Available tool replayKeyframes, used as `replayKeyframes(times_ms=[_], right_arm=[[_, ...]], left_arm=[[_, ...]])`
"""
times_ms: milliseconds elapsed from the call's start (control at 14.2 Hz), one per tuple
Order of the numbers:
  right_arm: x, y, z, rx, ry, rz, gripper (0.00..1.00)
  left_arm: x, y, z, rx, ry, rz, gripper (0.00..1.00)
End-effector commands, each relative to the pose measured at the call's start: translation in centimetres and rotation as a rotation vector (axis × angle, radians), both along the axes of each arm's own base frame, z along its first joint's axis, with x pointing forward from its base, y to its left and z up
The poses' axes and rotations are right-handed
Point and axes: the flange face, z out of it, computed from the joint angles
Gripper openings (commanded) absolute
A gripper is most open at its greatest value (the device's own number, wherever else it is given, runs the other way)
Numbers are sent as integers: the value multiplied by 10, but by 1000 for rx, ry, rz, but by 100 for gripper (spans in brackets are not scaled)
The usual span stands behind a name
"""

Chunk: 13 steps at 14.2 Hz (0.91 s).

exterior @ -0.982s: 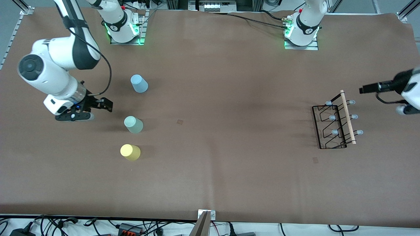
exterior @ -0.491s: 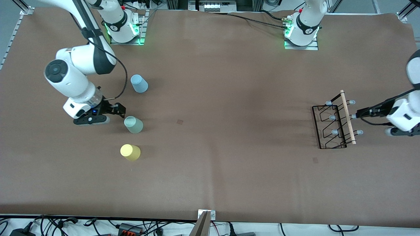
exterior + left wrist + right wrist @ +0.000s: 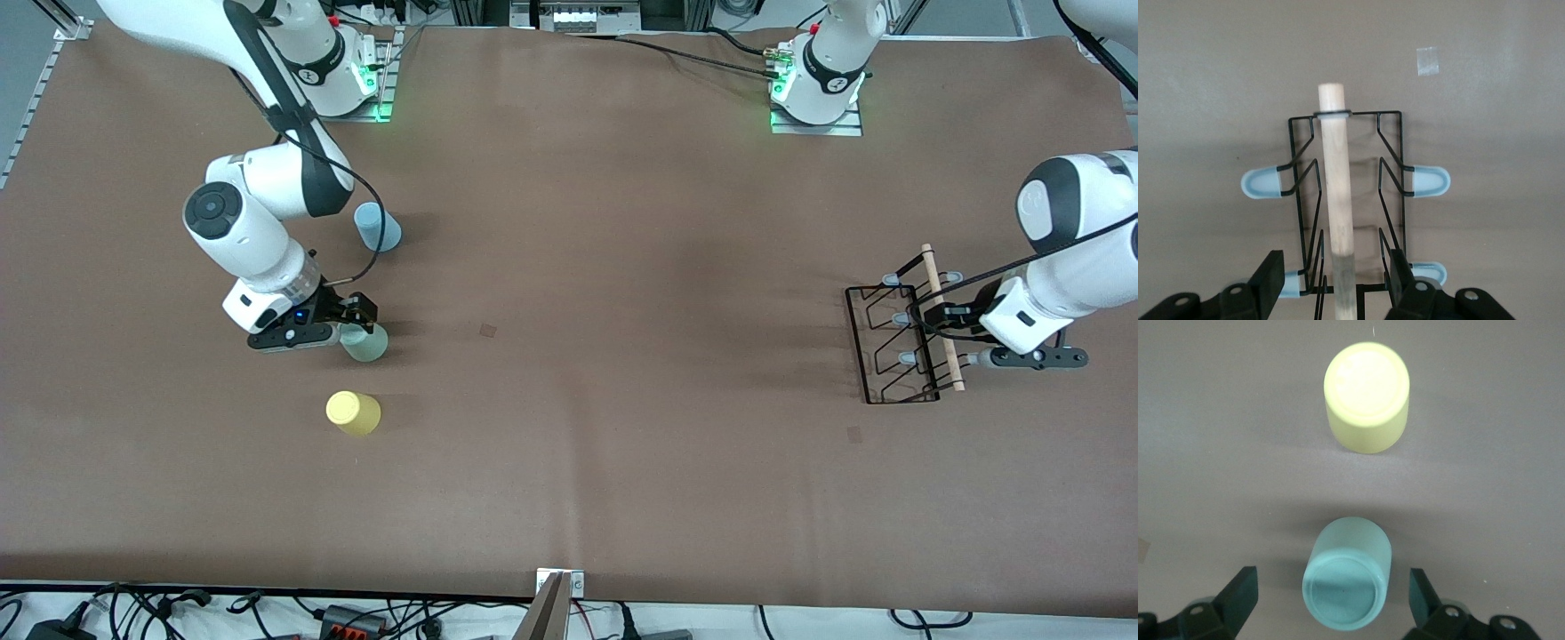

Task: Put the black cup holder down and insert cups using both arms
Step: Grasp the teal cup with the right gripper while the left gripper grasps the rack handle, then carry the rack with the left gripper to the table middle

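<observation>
The black cup holder (image 3: 892, 345) stands toward the left arm's end of the table, its wooden rod (image 3: 941, 317) on top. My left gripper (image 3: 946, 316) is open over it. In the left wrist view the rod (image 3: 1337, 193) runs between the spread fingers (image 3: 1271, 280), untouched. The pale green cup (image 3: 364, 342), yellow cup (image 3: 353, 413) and light blue cup (image 3: 378, 227) stand upside down toward the right arm's end. My right gripper (image 3: 358, 318) is open over the green cup (image 3: 1347, 580), fingers (image 3: 1241, 590) on either side, apart from it. The yellow cup (image 3: 1367, 397) also shows there.
Small tape squares lie on the brown table cover (image 3: 487, 330) (image 3: 854, 434), one near the holder (image 3: 1427, 61). A metal bracket (image 3: 558, 587) and cables sit at the table edge nearest the front camera. Both arm bases stand at the edge farthest from it.
My right gripper has moved from the table's end to over the green cup. My left gripper has come in from the table's end to straddle the holder's rod.
</observation>
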Motion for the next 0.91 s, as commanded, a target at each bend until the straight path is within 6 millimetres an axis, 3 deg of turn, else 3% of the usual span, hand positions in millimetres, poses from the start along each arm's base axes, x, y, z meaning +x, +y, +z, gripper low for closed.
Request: replayKeyframes(times_ms=[0,211,281,632,842], right_arm=[[-1,-2,-11,8,4,-21,100],[-4,-4,-20,5,21,-30,100],[-6,-4,-25,3,31,-30,100],[-12,-7,-38,1,42,-33,100],[-14,-7,-47,1,46,-33,100]], left_arm=[[-11,0,8,20,-13,-28,47],[-10,0,8,20,-13,-28,20],[-10,0,7,19,-12,-28,17],[-11,1,-1,14,9,-27,14],[-8,-4,16,15,32,-31,9]])
